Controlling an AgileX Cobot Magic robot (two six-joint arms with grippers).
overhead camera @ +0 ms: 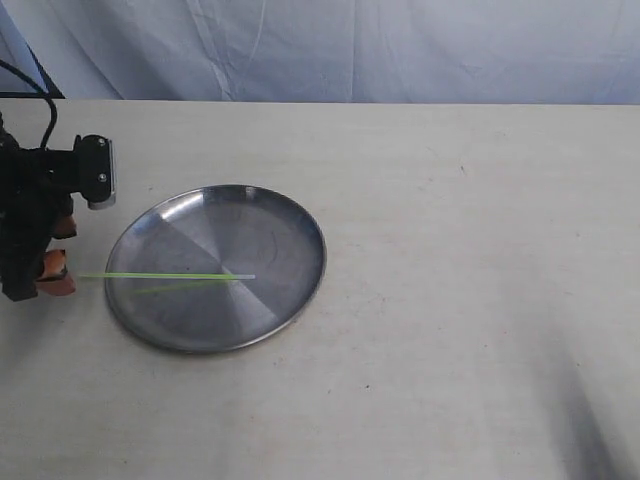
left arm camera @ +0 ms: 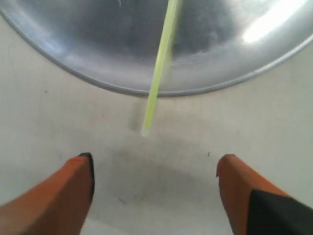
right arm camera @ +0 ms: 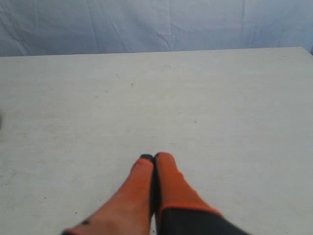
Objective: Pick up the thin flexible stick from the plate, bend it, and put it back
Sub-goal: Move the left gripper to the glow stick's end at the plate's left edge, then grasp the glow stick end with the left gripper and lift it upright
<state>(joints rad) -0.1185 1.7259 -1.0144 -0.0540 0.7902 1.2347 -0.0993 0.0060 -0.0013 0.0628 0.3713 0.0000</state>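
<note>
The thin lime-green stick (overhead camera: 165,276) lies straight across the silver plate (overhead camera: 280,220), its left end poking out over the rim above the table. In the left wrist view the stick (left arm camera: 159,68) ends just short of my left gripper (left arm camera: 154,164), which is open with orange fingers (left arm camera: 73,188) on either side of bare table. From the exterior view the left gripper (overhead camera: 55,272) stands just left of the plate (left arm camera: 73,44), close to the stick's free end. My right gripper (right arm camera: 154,157) is shut on nothing over bare table and does not show in the exterior view.
A pale tabletop (overhead camera: 460,300) stretches to the right of the plate. A blue-grey cloth backdrop (overhead camera: 350,45) hangs behind the far table edge. The left arm's black body (overhead camera: 30,200) stands at the left border.
</note>
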